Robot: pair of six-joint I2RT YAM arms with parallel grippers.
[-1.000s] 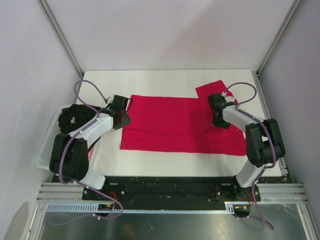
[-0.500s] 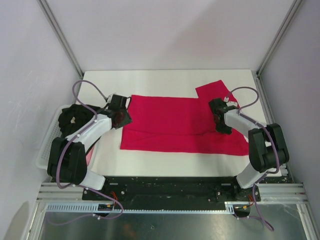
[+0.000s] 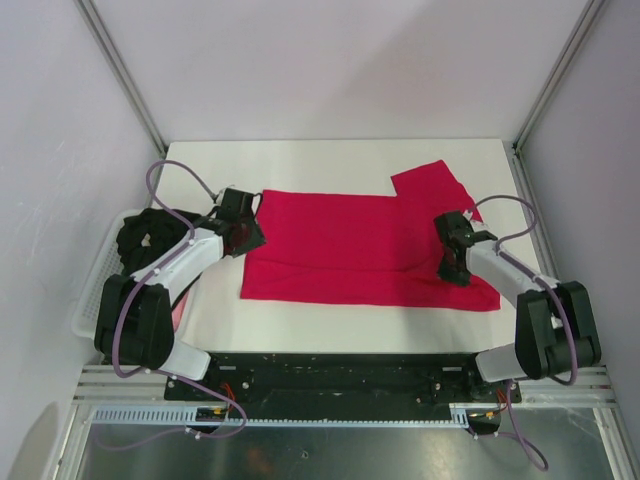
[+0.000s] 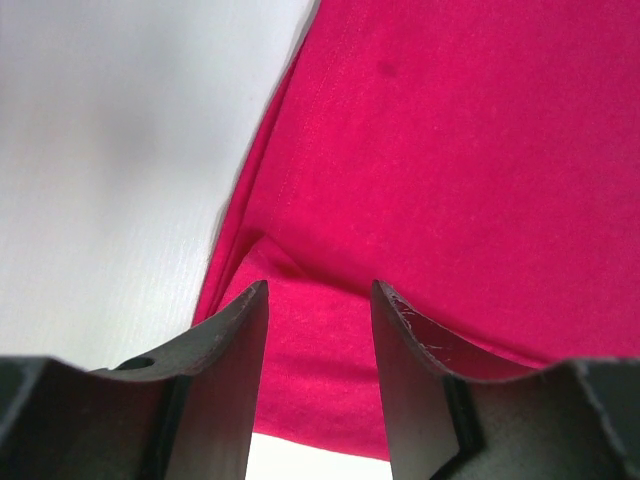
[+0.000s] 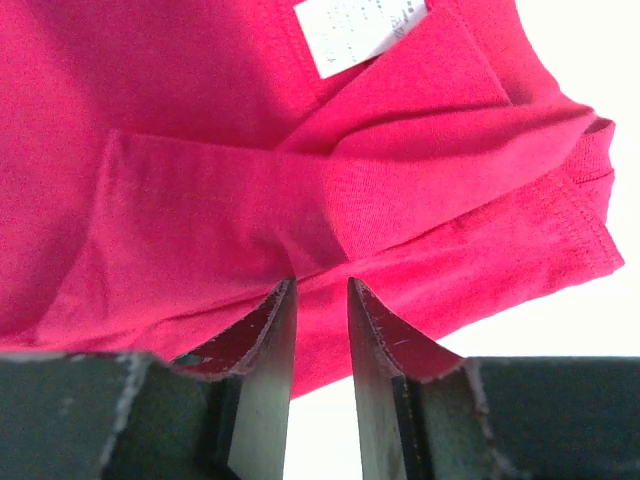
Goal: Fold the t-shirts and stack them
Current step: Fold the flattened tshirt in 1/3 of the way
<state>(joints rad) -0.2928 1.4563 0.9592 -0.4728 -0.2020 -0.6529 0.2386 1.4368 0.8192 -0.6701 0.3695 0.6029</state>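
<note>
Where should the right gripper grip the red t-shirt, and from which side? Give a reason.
Probably the raised fold at the right edge of the red t-shirt, approached from the right: it stands proud of the flat cloth, so two jaws can straddle it.

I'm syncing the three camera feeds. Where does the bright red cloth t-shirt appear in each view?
Top external: the bright red cloth t-shirt lies spread flat in the middle.
Left wrist: fills the centre and right of the frame.
Right wrist: fills most of the frame, in folded layers.
Shared landmark: the white tabletop bordering its edge.
</note>
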